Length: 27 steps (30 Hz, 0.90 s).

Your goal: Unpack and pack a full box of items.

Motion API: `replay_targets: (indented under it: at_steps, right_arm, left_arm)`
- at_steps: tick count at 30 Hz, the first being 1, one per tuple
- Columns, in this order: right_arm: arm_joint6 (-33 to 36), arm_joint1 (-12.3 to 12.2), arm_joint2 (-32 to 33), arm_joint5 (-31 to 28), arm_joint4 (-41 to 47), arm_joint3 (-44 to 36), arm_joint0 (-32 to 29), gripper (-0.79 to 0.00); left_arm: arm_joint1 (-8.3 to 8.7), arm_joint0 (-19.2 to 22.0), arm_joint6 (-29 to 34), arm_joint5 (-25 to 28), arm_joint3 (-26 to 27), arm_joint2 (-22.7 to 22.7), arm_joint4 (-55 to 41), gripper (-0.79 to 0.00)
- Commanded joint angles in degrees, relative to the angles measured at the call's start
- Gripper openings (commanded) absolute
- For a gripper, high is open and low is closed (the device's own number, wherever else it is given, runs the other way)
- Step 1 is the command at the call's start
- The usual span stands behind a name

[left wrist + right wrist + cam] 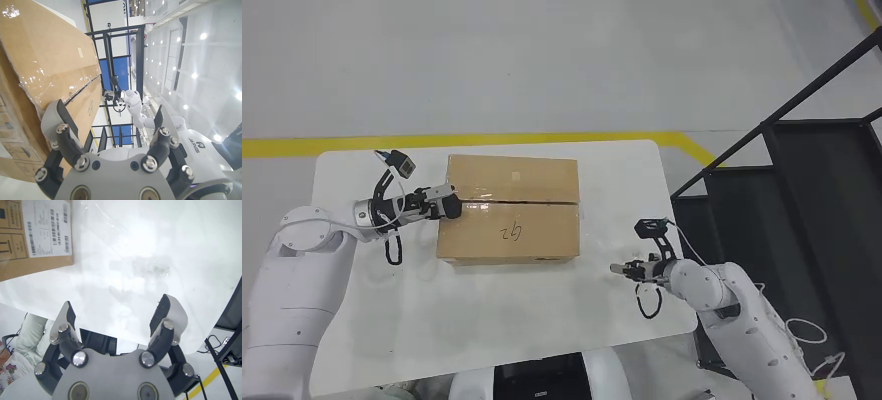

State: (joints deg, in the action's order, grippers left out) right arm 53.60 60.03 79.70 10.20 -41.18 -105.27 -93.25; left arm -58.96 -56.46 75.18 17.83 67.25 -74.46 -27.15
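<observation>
Cardboard box (510, 210), flaps closed and taped along the middle seam, sits on the white table (392, 310), with the left gripper (449, 201) spread wide and empty at its left end by the seam, and the right gripper (620, 268) likewise parted, holding nothing, above bare tabletop off to its right.

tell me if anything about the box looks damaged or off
Yes: on the cardboard box, the clear tape over the top seam is wrinkled and split, leaving a thin gap between the flaps. The flap edge near the left gripper looks ragged. Nothing spilled.
</observation>
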Motion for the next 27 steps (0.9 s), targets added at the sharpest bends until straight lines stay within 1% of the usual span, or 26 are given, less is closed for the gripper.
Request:
replay_targets:
  at_steps: [1,9,16,20,24,25,27]
  right_arm:
    - [-1.43,0.34,-1.03,1.05,1.88,2.19,1.18,0.0]
    - [-7.19,1.4,-4.23,2.47,5.11,10.06,4.92,0.0]
    - [-8.25,1.67,-5.83,3.07,3.37,12.84,6.56,0.0]
    - [-9.12,1.97,-6.55,4.14,3.93,14.88,7.5,0.0]
    - [-10.34,2.23,-7.29,5.5,3.41,16.07,8.3,-0.065]
    - [-10.81,2.26,-7.46,5.84,2.72,16.22,8.45,-0.102]
    - [-10.75,2.29,-8.15,6.35,0.97,16.08,8.71,-0.129]
  left_arm:
    - [0.0,0.0,0.0,0.0,0.0,0.0,0.0,0.0]
    - [0.0,0.0,0.0,0.0,0.0,0.0,0.0,0.0]
    - [0.0,0.0,0.0,0.0,0.0,0.0,0.0,0.0]
    - [0.0,0.0,0.0,0.0,0.0,0.0,0.0,0.0]
    - [0.0,0.0,0.0,0.0,0.0,0.0,0.0,0.0]
    - [0.0,0.0,0.0,0.0,0.0,0.0,0.0,0.0]
    - [0.0,0.0,0.0,0.0,0.0,0.0,0.0,0.0]
